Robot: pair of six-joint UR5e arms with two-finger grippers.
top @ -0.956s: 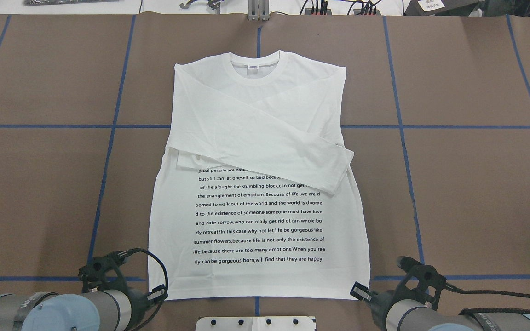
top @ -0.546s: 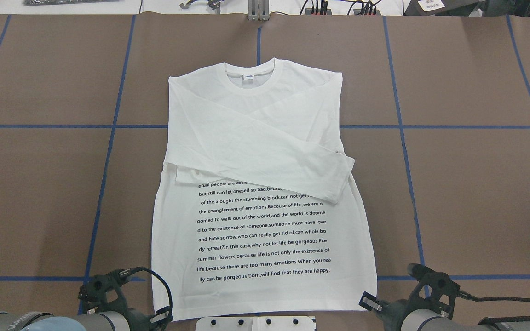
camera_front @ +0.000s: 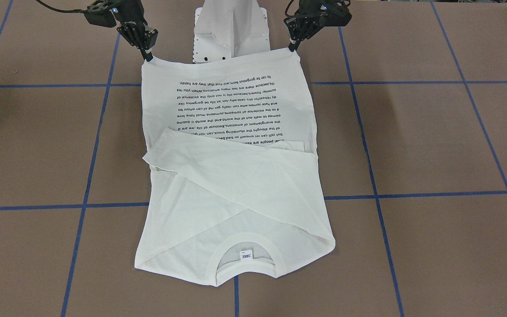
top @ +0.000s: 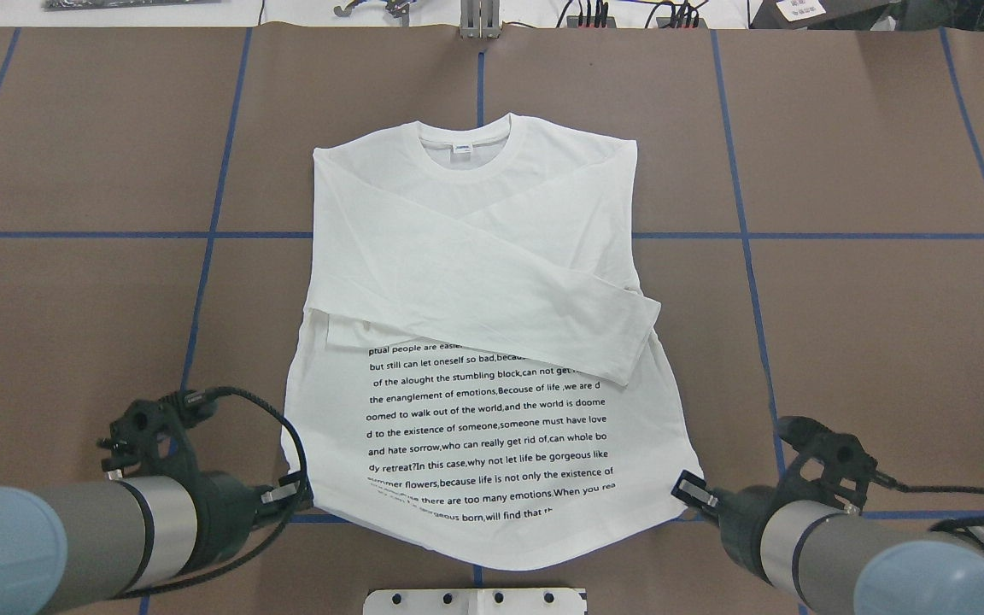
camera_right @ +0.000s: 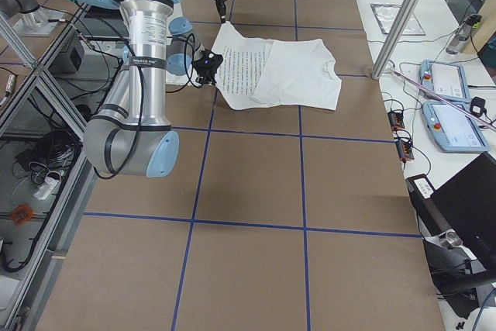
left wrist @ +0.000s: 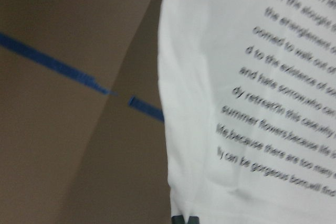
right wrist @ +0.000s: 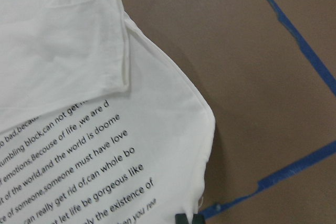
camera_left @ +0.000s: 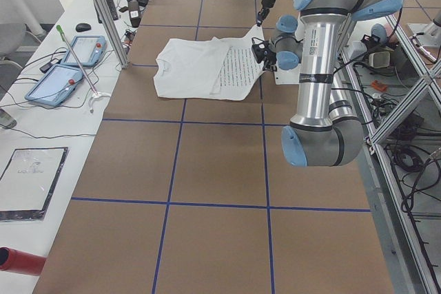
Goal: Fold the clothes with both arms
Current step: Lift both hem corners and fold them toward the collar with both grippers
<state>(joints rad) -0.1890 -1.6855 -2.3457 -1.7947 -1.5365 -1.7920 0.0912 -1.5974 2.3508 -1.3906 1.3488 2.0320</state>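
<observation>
The left gripper (top: 289, 494) was clamped on one hem corner of the shirt (top: 475, 282), the right gripper (top: 685, 490) on the other; the hem was raised, the collar end lay flat on the counter (top: 885, 342), sleeves crossed.

Pretty clearly a robotics lab. Big brown table (top: 885, 342) gridded off with blue tape lines (top: 799, 235), an industrial robot arm (camera_left: 318, 53), metal poles (camera_left: 103, 15), loose cables (camera_right: 39, 149) down the side, and control tablets (camera_left: 84, 51) parked on a white side bench (camera_left: 31, 122).
</observation>
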